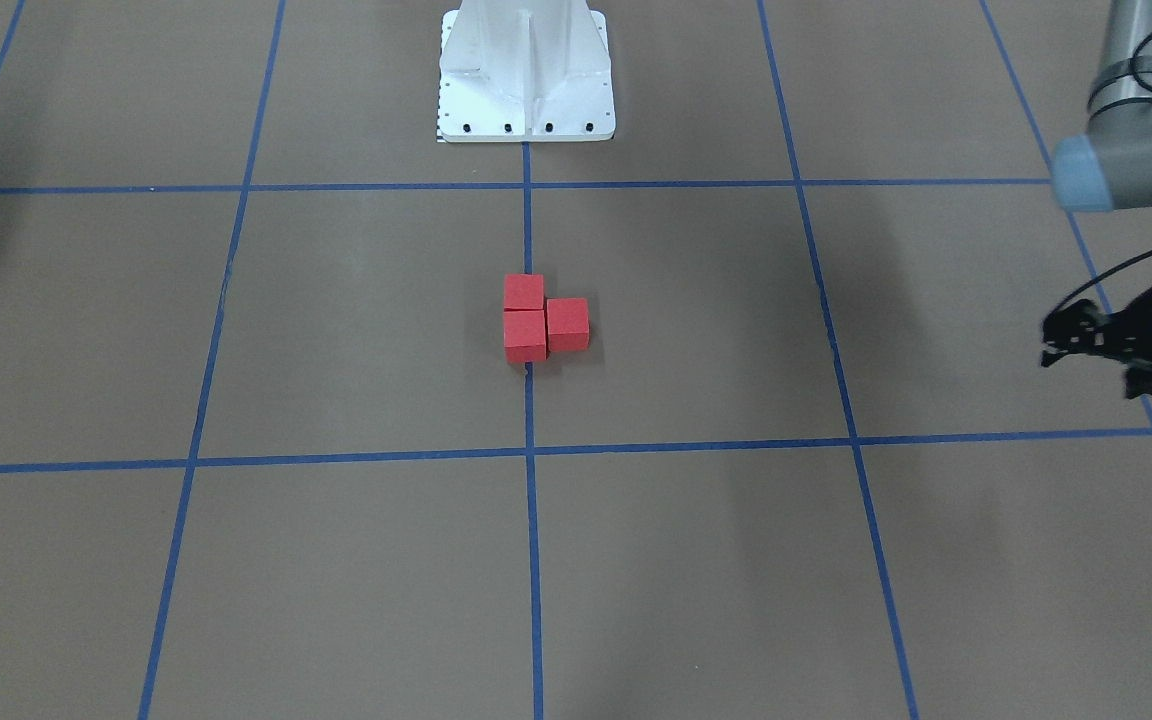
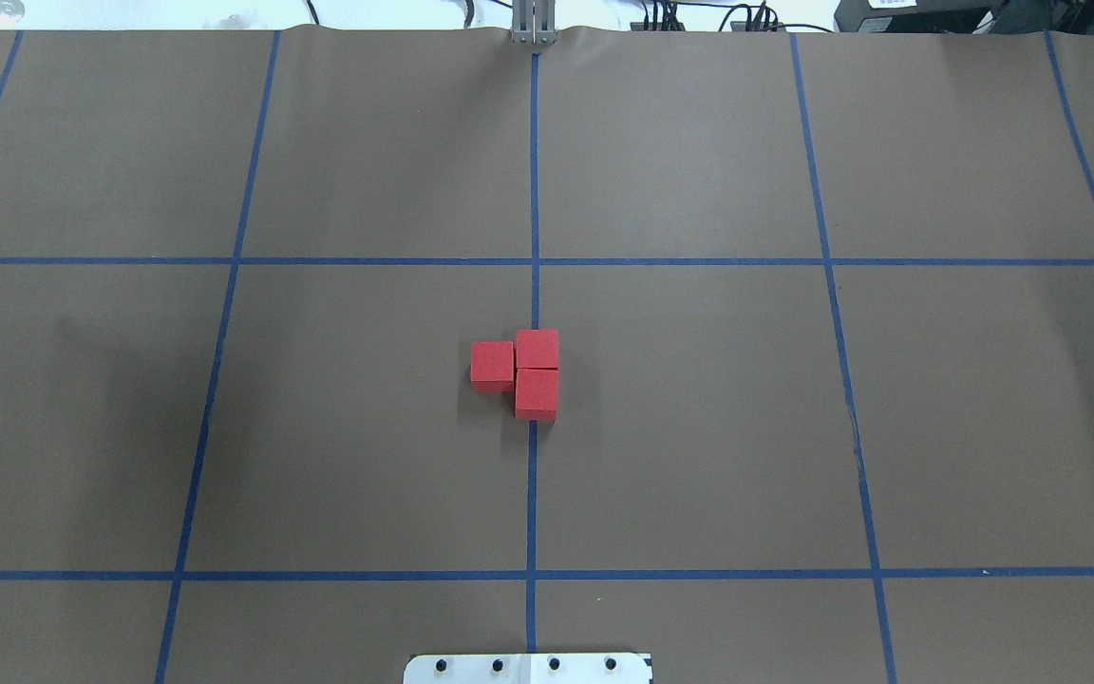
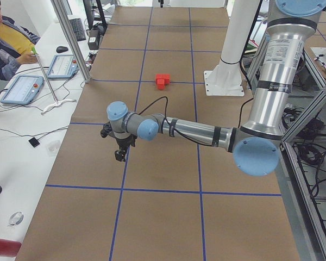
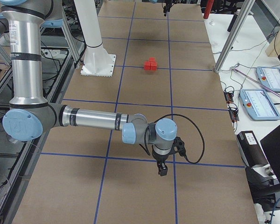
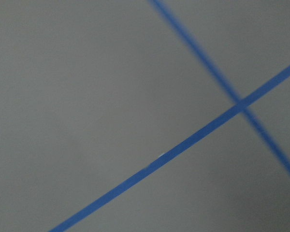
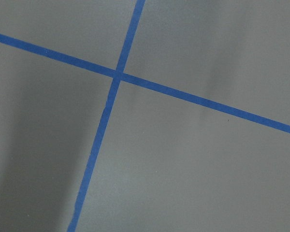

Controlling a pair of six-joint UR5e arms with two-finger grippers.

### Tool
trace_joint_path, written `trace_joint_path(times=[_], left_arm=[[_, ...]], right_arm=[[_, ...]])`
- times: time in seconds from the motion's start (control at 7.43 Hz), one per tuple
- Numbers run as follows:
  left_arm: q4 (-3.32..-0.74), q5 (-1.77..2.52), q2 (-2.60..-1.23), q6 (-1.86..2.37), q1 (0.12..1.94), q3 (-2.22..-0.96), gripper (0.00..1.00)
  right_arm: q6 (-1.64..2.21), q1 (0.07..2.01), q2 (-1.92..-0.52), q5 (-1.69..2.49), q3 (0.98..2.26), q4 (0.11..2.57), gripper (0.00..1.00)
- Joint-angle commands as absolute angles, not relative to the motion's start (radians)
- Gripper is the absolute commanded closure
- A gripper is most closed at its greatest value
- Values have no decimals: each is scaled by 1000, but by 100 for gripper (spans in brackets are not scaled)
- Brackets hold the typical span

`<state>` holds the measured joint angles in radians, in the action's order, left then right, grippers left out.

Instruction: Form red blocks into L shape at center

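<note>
Three red blocks (image 2: 537, 349) (image 1: 525, 335) lie touching in an L on the brown floor at the center (image 2: 534, 304). Two sit in a row on the blue middle line and the third (image 2: 492, 366) stands beside them, slightly offset. They also show far off in the side views (image 3: 162, 81) (image 4: 150, 64). My left gripper (image 3: 120, 156) hangs over the floor far from the blocks, near a grid line; I cannot tell its state. My right gripper (image 4: 162, 171) points down at the opposite end, state unclear. Both wrist views show only floor and blue tape.
The robot's white base (image 1: 526, 80) stands behind the blocks. The left arm's wrist (image 1: 1136, 340) enters at the front-facing view's right edge. A person (image 3: 5, 32) sits at a side table with tablets (image 3: 22, 89). Teach pendants (image 4: 263, 102) lie on the other side.
</note>
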<state>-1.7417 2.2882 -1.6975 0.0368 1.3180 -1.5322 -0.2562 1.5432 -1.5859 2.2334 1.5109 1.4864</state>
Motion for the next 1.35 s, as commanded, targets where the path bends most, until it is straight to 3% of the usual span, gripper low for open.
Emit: trace_joint_path(times=[0.0,0.4,1.21], left_arm=[[-1741,2406,-1580,29,1464,-1539,0],[-1727,2353,-1549,-144,1607,-1591,0],[-1624,2287,-1545,-170,1612,-1594,0]], right_arm=[[-256,1543,-1586,2233,1511,1486,0],[-256,1543,-1577,2232,1511,1486,0],[-255,1542,-1577,2233,1513,1486,0]])
